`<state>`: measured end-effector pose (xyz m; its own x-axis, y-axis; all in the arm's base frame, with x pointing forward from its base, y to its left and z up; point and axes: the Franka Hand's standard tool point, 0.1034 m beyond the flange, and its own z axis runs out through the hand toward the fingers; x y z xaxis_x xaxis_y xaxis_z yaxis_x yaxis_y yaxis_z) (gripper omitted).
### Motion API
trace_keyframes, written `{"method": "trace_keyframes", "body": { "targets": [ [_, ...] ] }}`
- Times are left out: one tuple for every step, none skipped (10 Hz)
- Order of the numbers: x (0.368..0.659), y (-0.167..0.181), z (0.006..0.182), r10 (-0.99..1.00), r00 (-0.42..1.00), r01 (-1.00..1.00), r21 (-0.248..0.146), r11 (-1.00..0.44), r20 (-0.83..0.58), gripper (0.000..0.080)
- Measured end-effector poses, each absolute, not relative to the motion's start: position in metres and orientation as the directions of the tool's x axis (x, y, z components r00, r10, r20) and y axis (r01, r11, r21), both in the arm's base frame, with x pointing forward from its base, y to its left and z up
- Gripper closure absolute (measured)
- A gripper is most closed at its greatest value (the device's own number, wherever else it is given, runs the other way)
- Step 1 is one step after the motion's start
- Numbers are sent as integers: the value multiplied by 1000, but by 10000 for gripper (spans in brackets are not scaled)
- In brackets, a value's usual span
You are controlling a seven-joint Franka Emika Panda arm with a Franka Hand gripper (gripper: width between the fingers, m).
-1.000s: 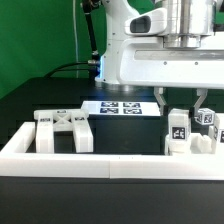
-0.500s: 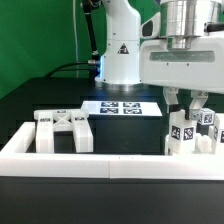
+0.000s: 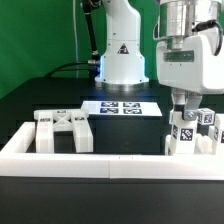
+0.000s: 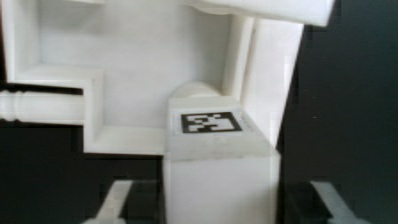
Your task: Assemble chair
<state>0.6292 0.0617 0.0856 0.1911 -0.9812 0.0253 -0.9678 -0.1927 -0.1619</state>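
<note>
Gripper [image 3: 188, 104] hangs over the cluster of chair parts at the exterior view's right, pointing straight down. Fingers [image 4: 118, 200] are closed: in the wrist view we see them standing either side of a square post [image 4: 217, 160], gripping it. The post carries a black-and-white tag [image 4: 212, 122] on the face toward the wrist camera.

Behind the post in the wrist view sits a white panel [image 4: 125, 50] with raised edges. A short round peg [image 4: 36, 100] sticks out beside it.

In the exterior view we see a tagged post [image 3: 179, 135] standing upright right under the gripper, just inside the long low border wall [image 3: 100, 160]. More tagged parts [image 3: 208, 125] crowd just beside it, toward the exterior view's right. We cannot tell which of them touch each other.

The cross-braced frame [image 3: 63, 128] sits well apart from that cluster, at the exterior view's left, also just inside the wall. The marker board [image 3: 121, 107] lies flat on the black bench [image 3: 35, 102], farther back, in front of the arm's base [image 3: 120, 55].

All the chair parts we can see rest on the bench.
</note>
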Motion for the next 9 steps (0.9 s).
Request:
{"method": "trace_keyframes", "body": {
  "targets": [
    [629, 62, 86, -970, 242, -957, -156, -244, 33, 331],
    [630, 62, 86, -941, 335, -929, -149, -338, 47, 331],
    [630, 62, 87, -883, 464, -872, -141, -469, 72, 186],
    [630, 63, 86, -816, 570, -807, -126, -577, 93, 157],
    [632, 63, 88, -736, 666, -726, -121, -677, 118, 152],
    [633, 60, 88, -673, 727, -663, -116, -739, 138, 152],
    [634, 58, 88, -577, 802, -569, -99, -817, 155, 151],
    [634, 57, 88, -488, 857, -481, -83, -873, 167, 151],
    [633, 57, 87, -405, 898, -400, -66, -914, 173, 151]
  ]
}}
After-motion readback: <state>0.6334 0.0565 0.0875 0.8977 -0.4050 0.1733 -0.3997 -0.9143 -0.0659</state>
